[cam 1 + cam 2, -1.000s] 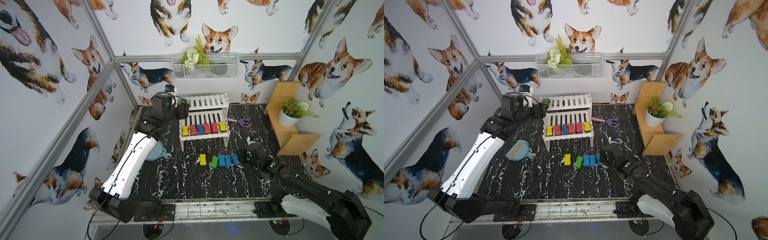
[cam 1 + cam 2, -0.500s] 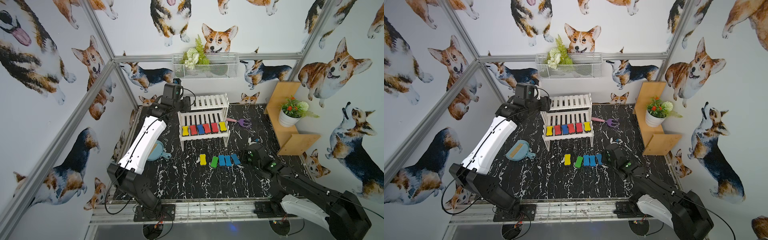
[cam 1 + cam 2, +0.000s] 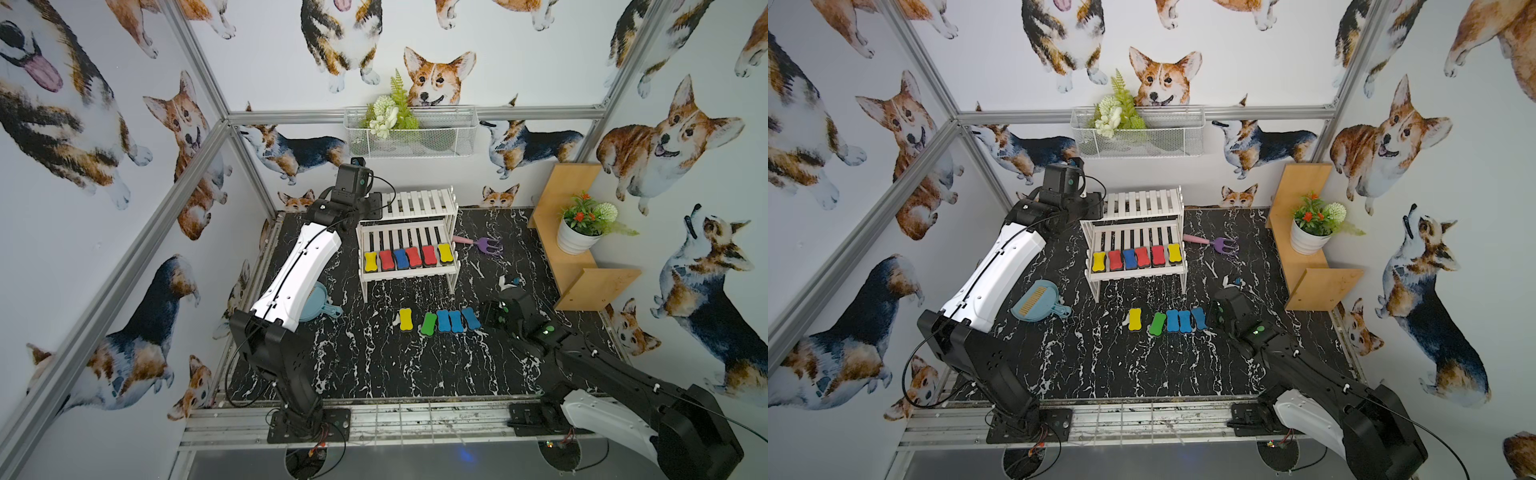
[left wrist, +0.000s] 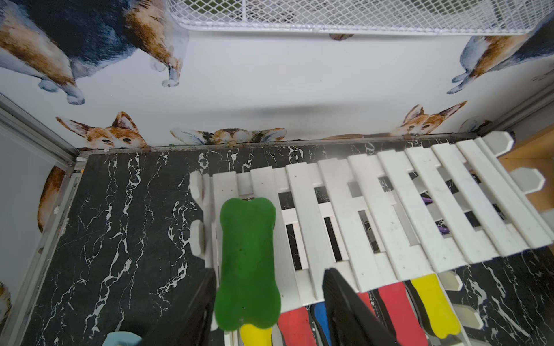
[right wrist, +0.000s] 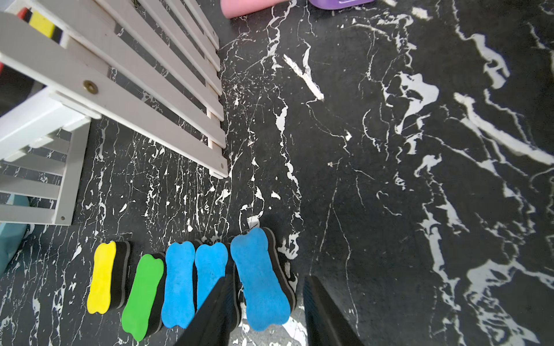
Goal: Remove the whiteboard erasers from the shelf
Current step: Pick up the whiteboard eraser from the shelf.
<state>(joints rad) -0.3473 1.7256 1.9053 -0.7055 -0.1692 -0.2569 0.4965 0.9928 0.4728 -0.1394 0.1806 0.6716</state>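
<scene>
Left jaws are seen spread over the left end of the top tier of the small white two-tier slatted wooden shelf (image 3: 409, 275), straddling a green bone-shaped whiteboard eraser (image 4: 247, 263). This eraser is laid flat on the slats, lengthwise between the jaws. One jaw is set just beside its long side (contact cannot be told), and the other is clearly apart from it. Nothing is pinched.

Right jaws are also seen spread, held just right of the rightmost blue bone-shaped eraser (image 5: 260, 278) on the black white-veined marble table (image 3: 374, 365). Both jaws are apart from its free side. That eraser is rested on the table, not gripped.

In the same row, further left, a third blue eraser (image 3: 443, 321), a second green eraser (image 3: 428, 323) and a yellow eraser (image 3: 405, 320) are lined up, just near of the shelf.

A row of six erasers (image 3: 414, 257) is seen on the lower tier along its near edge. From the left they are yellow, red, blue, red, red, yellow.

A purple-and-pink toy garden fork (image 3: 489, 245) is laid on the table right of the shelf. A light blue dustpan (image 3: 1034, 303) is seen on the left, beside the left arm. A tan wooden stepped shelf (image 3: 590, 286) with a white potted plant (image 3: 573, 241) is placed at far right. A white wire mesh basket (image 3: 415, 139) holding greenery is hung on the far wall.
</scene>
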